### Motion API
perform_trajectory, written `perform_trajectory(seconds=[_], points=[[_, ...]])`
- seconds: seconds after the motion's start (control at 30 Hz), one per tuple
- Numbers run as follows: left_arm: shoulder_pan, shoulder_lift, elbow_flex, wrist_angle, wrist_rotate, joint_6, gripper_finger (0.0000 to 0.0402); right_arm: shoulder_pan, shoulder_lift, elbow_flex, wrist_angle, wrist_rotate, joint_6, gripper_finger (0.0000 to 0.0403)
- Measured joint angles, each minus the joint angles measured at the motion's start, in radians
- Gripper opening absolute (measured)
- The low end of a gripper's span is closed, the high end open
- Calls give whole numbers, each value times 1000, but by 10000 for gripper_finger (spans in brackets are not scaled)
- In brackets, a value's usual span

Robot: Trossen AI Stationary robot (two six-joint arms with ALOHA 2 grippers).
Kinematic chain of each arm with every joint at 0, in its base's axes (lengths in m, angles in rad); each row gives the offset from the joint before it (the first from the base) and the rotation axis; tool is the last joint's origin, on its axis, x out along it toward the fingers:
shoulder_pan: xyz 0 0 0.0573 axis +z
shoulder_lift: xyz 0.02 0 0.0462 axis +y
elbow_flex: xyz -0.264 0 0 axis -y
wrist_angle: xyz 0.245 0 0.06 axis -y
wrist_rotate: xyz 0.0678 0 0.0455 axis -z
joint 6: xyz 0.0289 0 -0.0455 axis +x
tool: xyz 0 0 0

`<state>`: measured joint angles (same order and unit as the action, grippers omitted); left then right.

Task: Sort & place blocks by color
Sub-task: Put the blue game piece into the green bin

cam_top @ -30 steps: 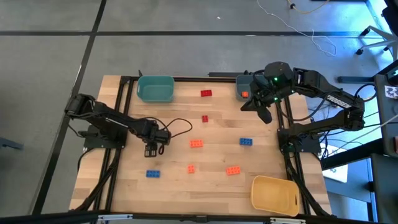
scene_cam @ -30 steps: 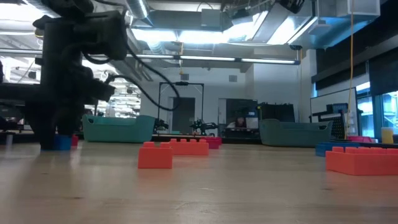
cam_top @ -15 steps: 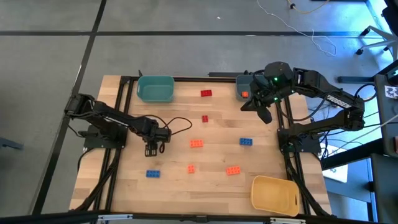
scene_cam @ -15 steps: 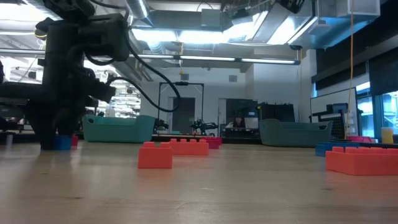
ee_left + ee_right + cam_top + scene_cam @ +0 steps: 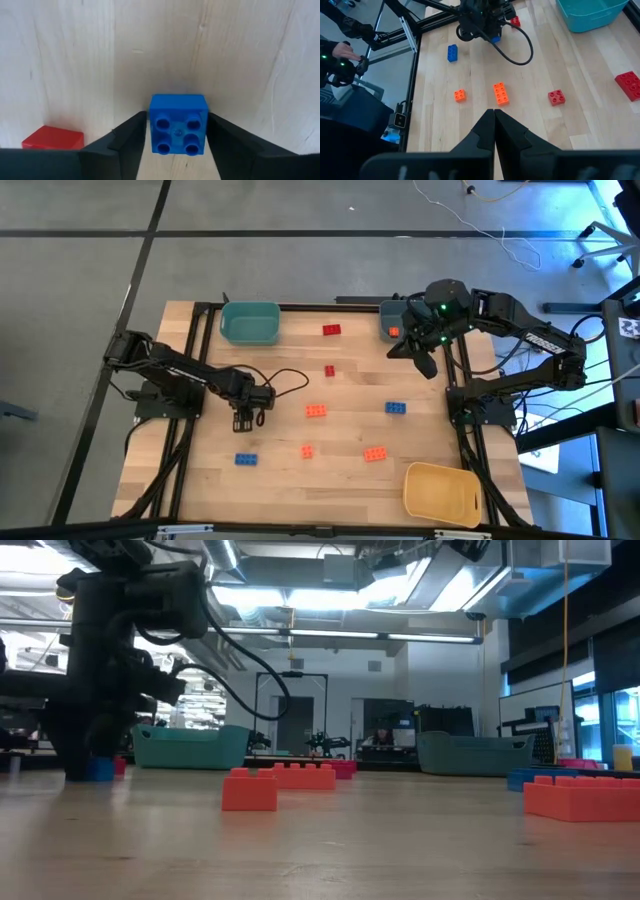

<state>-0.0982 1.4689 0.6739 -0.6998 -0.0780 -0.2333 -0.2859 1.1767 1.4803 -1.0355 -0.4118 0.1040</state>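
My left gripper (image 5: 245,421) points straight down at the left middle of the table. Its fingers stand close on either side of a square blue block (image 5: 177,125), which sits flat on the wood, studs up; a narrow gap still shows at one finger. A red block (image 5: 52,137) lies just beside it. The low view shows this gripper (image 5: 95,755) down at the blue block (image 5: 98,769). My right gripper (image 5: 494,120) is shut on nothing, raised over the far right of the table (image 5: 426,364). Other blocks lie scattered: red (image 5: 331,330), orange (image 5: 316,410), blue (image 5: 396,408). My left gripper comes from above, with one finger (image 5: 127,142) at each of two opposite sides of the blue block. One finger (image 5: 225,142) reaches the block's side (image 5: 205,122). I cannot tell whether the fingers touch it. The block rests on the table.
A teal bin (image 5: 250,323) stands at the far left, a grey-blue bin (image 5: 392,312) at the far right and a yellow bin (image 5: 442,492) at the near right. More blocks lie mid-table: red (image 5: 329,371), orange (image 5: 307,450), orange (image 5: 375,453), blue (image 5: 246,459). A black cable loops beside the left gripper.
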Motion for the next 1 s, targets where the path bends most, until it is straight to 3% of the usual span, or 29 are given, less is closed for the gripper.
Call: perform_trajectory(seconds=[0.17, 0.5, 0.73, 1.0], points=[[0, 0, 0, 1, 6, -3, 129, 0, 0, 0, 0, 0, 0, 12], [23, 6, 32, -15, 24, -140, 129, 0, 0, 0, 0, 0, 0, 12], [92, 5, 180, -87, 27, -180, 129, 0, 0, 0, 0, 0, 0, 12], [284, 3, 466, -308, -40, -232, 129, 0, 0, 0, 0, 0, 21, 12]])
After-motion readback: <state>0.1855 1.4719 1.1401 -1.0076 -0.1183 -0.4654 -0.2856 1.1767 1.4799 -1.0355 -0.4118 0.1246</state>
